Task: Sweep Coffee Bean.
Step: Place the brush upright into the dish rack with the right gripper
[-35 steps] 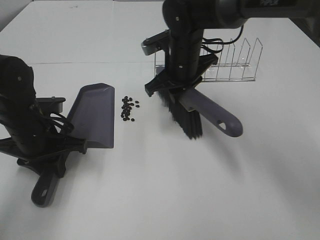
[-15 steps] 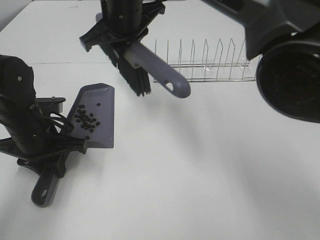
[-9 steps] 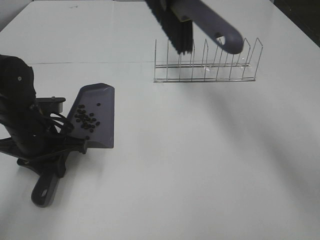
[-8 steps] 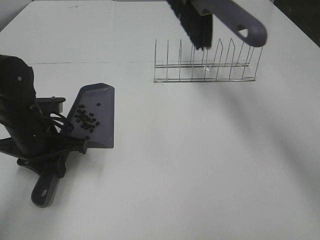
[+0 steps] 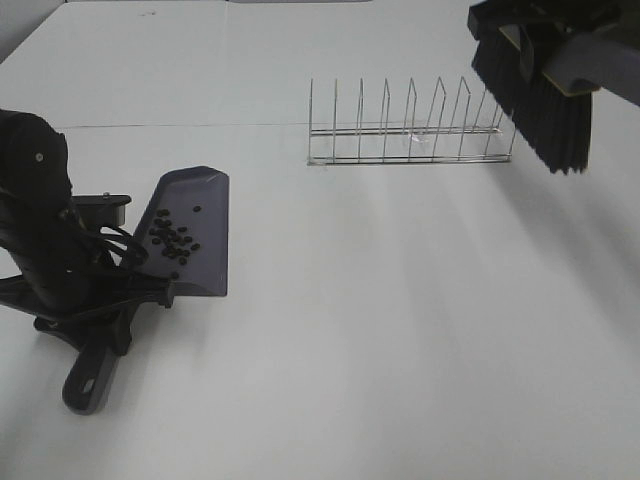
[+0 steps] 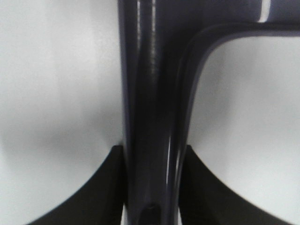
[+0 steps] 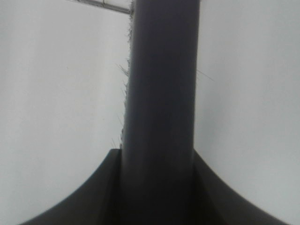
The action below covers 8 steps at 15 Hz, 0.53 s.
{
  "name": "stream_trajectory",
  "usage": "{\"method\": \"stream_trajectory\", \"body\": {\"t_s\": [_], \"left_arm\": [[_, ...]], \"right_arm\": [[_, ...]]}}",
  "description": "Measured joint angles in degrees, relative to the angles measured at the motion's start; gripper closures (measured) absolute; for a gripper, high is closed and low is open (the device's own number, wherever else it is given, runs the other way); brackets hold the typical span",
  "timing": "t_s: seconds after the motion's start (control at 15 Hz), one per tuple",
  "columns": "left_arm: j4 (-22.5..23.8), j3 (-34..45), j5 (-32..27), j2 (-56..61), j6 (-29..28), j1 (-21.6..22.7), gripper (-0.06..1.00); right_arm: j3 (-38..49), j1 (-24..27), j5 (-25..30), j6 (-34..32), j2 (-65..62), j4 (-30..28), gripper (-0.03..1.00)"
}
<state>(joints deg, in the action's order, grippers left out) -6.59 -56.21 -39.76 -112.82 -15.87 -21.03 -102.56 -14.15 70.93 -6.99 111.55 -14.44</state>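
The coffee beans (image 5: 172,240) lie in a loose cluster inside the grey-purple dustpan (image 5: 205,200), which rests flat on the white table at the left. My left gripper (image 5: 97,300) is shut on the dustpan's handle (image 5: 88,378); the left wrist view shows the handle (image 6: 150,93) between the black fingers (image 6: 101,192). My right gripper (image 5: 540,25) is shut on the brush handle (image 5: 600,75) and holds the brush's black bristles (image 5: 540,100) in the air at the far right, past the rack's end. The right wrist view shows that handle (image 7: 161,93) between the fingers (image 7: 96,197).
A wire dish rack (image 5: 410,135) stands at the back of the table, right of centre; its corner shows in the right wrist view (image 7: 101,3). White table (image 5: 400,330) stretches between the dustpan and the right edge.
The beans went from the table into the dustpan. My right gripper then lifted the brush and carried it right, over the rack to the far right. The left arm and dustpan have not moved.
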Motion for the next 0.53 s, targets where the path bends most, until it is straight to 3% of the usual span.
{"method": "stream_trajectory", "body": {"t_s": [0.2,0.53], "left_arm": [[0.0,0.0,0.0,0.0,0.0,0.0,0.68],[0.0,0.0,0.1,0.0,0.3,0.0,0.68]], "right_arm": [[6.4,2.0,-4.1,-1.1,0.0,0.6,0.68],[7.1,2.1,-9.5,-1.6,3.8,1.1,0.68]]}}
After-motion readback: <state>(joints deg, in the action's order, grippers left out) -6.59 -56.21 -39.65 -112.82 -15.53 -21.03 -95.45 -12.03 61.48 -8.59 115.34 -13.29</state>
